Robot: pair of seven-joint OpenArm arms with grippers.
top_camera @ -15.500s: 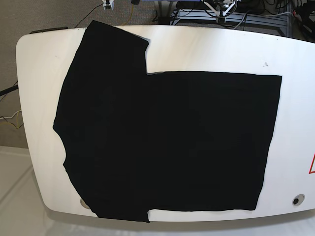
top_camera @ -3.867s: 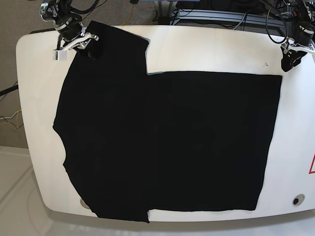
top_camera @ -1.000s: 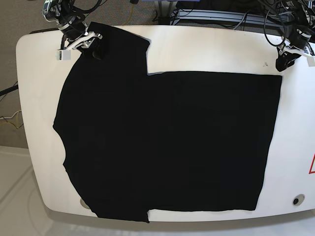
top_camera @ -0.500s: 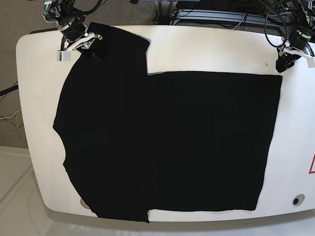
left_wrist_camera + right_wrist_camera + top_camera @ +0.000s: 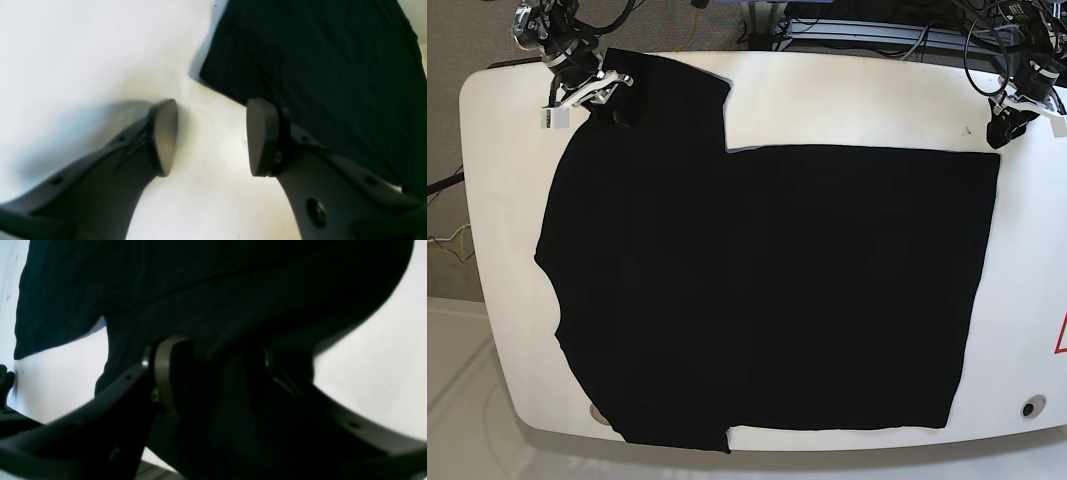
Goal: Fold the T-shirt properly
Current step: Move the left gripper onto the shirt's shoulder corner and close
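The black T-shirt (image 5: 767, 290) lies spread flat on the white table (image 5: 847, 100), sleeves at the left and hem at the right. No print shows. My right gripper (image 5: 620, 103) is at the far-left sleeve. In the right wrist view its fingers (image 5: 163, 376) stand apart, down on the sleeve with the dark cloth (image 5: 200, 290) between them. My left gripper (image 5: 1000, 132) hovers at the far-right hem corner. In the left wrist view it (image 5: 211, 136) is open over bare table (image 5: 83, 50), its right finger (image 5: 263, 136) at the shirt's edge (image 5: 317, 66).
Cables and frame parts (image 5: 877, 30) sit behind the table's far edge. A red triangle mark (image 5: 1061, 335) and a round hole (image 5: 1030, 407) are near the right edge. A white tag (image 5: 547, 117) hangs off the right arm's gripper.
Both arms came into view since the earliest frame. Over the last second the right gripper has shifted slightly away from the sleeve's far edge; the left gripper is nearly still.
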